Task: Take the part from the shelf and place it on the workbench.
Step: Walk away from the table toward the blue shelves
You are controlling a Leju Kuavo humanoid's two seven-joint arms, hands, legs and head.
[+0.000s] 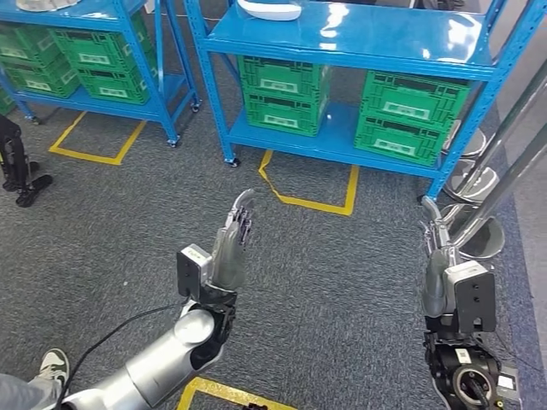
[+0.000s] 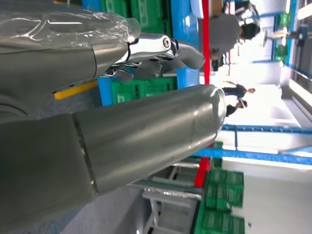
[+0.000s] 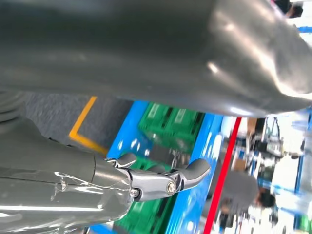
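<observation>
We note the part (image 1: 269, 8), a white, flat, rounded object, lying on the top board of the blue shelf (image 1: 361, 38) directly ahead, near that board's left end and partly cut by the picture's upper edge. It is well apart from both hands. Below it, on the shelf's lower board, stand green crates (image 1: 284, 96) at left and more green crates (image 1: 409, 115) at right, each stack two high with white labels on the front.

The left robot hand (image 1: 231, 248) is raised in front of the body, palm turned inward, fingers apart and slightly curled at the tips, holding nothing. In the left wrist view the thick grey thumb (image 2: 147, 131) and the metal fingers (image 2: 162, 48) stand clear of each other with only the shelf and crates beyond them.

The right robot hand (image 1: 438, 256) is raised at the right side, fingers up and loosely spread, also holding nothing; the right wrist view shows its fingers (image 3: 162, 178) separate from the thumb.

Outward: a second blue shelf (image 1: 122, 51) with green crates stands at left. Yellow tape lines (image 1: 309, 201) mark the grey carpet floor (image 1: 322, 282). A person's shoe (image 1: 53, 366) shows at lower left.
</observation>
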